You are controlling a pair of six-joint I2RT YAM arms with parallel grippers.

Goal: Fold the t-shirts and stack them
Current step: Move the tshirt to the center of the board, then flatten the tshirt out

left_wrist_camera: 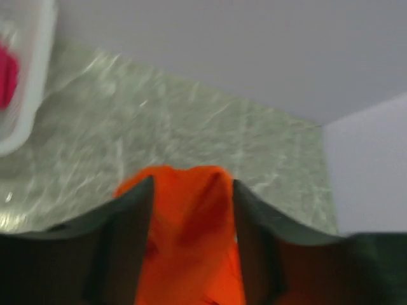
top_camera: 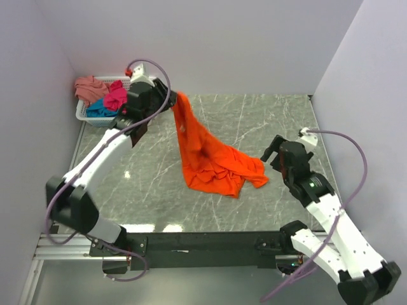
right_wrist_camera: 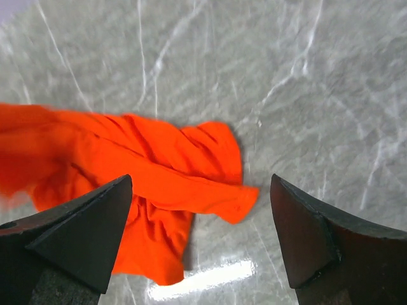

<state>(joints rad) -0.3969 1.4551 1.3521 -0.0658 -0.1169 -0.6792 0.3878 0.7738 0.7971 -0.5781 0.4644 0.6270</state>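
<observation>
Left jaws are opening and letting go of one end of the orange shirt (left_wrist_camera: pixel 191 248), though that wrist view is showing it blurred. Right jaws are hanging spread wide, by its right end, well above the table. The left arm is stretching far out, hiding part of the basket (top_camera: pixel 82 116). Four shirts are showing: the orange one, plus salmon (top_camera: pixel 89 87), magenta (top_camera: pixel 116 97) and teal (top_camera: pixel 100 112) lying in the basket.
</observation>
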